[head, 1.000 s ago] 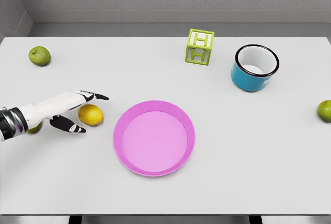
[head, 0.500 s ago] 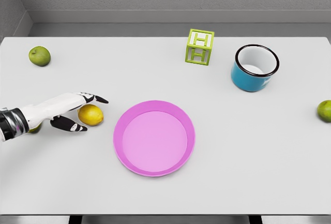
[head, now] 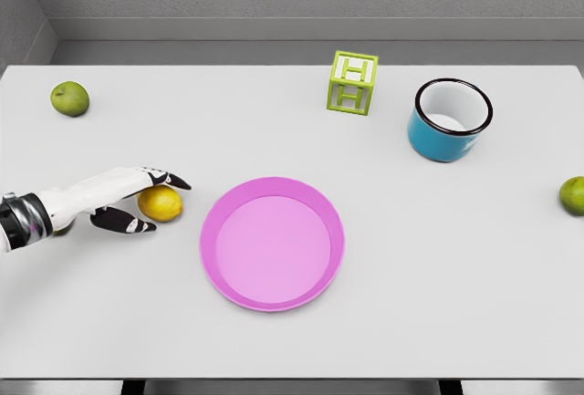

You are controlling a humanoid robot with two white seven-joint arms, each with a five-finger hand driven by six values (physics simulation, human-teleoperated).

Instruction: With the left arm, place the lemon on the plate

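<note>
Setting: we see a white table (head: 383, 340) running nearly the full width of the head view, with a grey wall behind it and a grey floor strip at the far edge.
Far left, back: 1 green apple (head: 69, 98) sits on the table near the left edge, well apart from everything else.
Left arm: we see it come in from the left edge, white with a dark band at the wrist, reaching right, low over the table.
Left hand (head: 123, 199): its dark-tipped fingers (head: 172, 180) lie over the top of the lemon and the thumb (head: 128, 223) lies along its near side, so the hand brackets the fruit; we cannot tell whether it grips it or only rests around it.
Under the forearm: a small greenish thing peeks out by the wrist, too hidden for us to name.
Lemon (head: 161, 203): yellow, on the table between fingers and thumb, left of the plate and apart from it.
Plate (head: 219, 208): pink, round, shallow-rimmed, at the middle of the table, with nothing on it.
Block (head: 352, 83): 1 lime-green cube with white letter faces, behind the plate.
Mug (head: 447, 121): blue outside, white inside, dark rim, upright, right of the block.
Far right: 1 more green fruit (head: 573, 195), cut by the right edge.
</note>
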